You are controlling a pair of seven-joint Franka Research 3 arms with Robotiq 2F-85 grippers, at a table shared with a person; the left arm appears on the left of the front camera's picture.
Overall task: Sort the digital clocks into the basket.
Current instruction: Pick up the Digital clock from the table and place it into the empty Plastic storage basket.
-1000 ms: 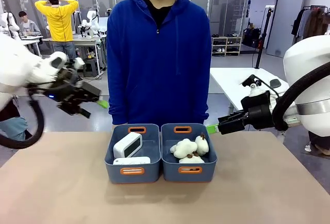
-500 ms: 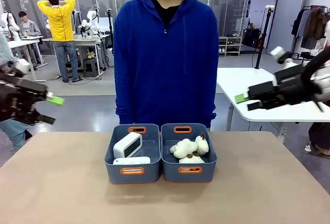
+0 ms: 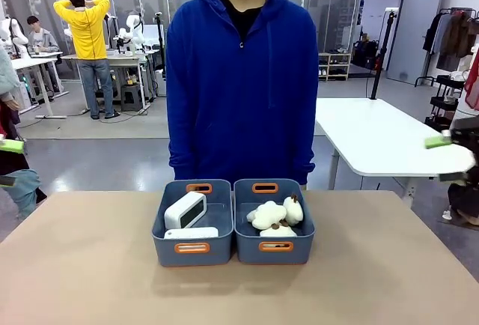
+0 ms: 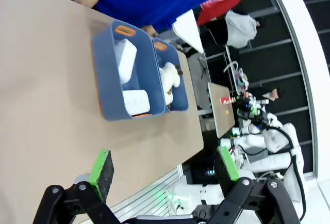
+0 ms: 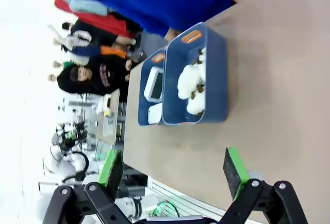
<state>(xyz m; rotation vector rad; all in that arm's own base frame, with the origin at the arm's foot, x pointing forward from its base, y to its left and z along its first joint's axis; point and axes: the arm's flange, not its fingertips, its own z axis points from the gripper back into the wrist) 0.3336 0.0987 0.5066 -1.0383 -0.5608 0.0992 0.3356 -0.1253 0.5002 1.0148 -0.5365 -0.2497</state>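
Lying together in the left basket (image 3: 170,235), both clocks (image 3: 185,210) (image 3: 191,233) look sorted, kept apart from the plush toys (image 3: 271,216) in the twin bin (image 3: 303,228). Each tool, left (image 4: 163,170) and right (image 5: 172,171), gapes wide and empty, clear of the tabletop (image 3: 90,265), so the job seems finished

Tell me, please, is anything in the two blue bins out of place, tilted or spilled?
Nothing is spilled or misplaced. Both digital clocks sit in the left basket: one clock leans tilted toward the far end, the other clock lies flat at the near end. The plush toys stay in the right bin.
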